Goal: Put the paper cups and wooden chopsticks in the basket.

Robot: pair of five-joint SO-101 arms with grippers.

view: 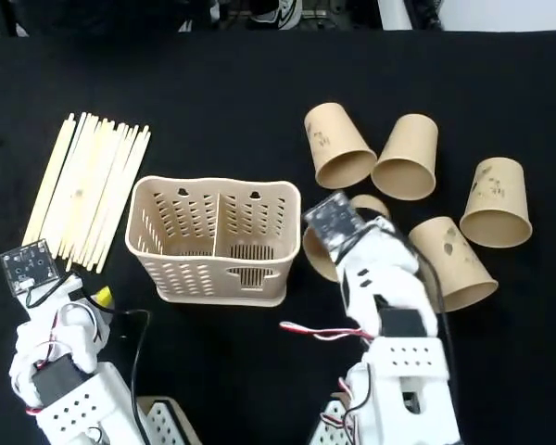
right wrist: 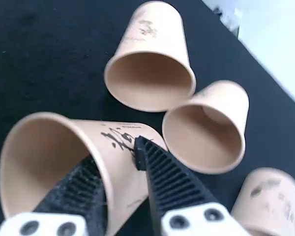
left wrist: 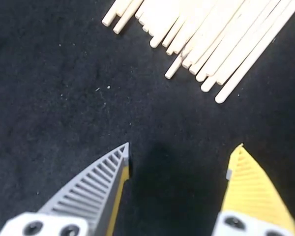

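Observation:
Several wooden chopsticks (view: 88,190) lie in a bundle at the left, their ends (left wrist: 201,44) just ahead of my left gripper (left wrist: 183,146). That gripper is open over bare black cloth, near the table's front left (view: 97,298). The beige slotted basket (view: 213,273) stands in the middle. My right gripper (right wrist: 114,150) is shut on the wall of a lying paper cup (right wrist: 49,162), one finger inside its mouth and one outside; this cup (view: 317,255) lies just right of the basket. Other cups (right wrist: 150,64) (right wrist: 206,130) lie beyond.
Several more paper cups lie on their sides to the right: two at the back (view: 338,144) (view: 408,156), one far right (view: 496,202), one (view: 454,260) beside the right arm. The table (view: 213,102) is covered in black cloth.

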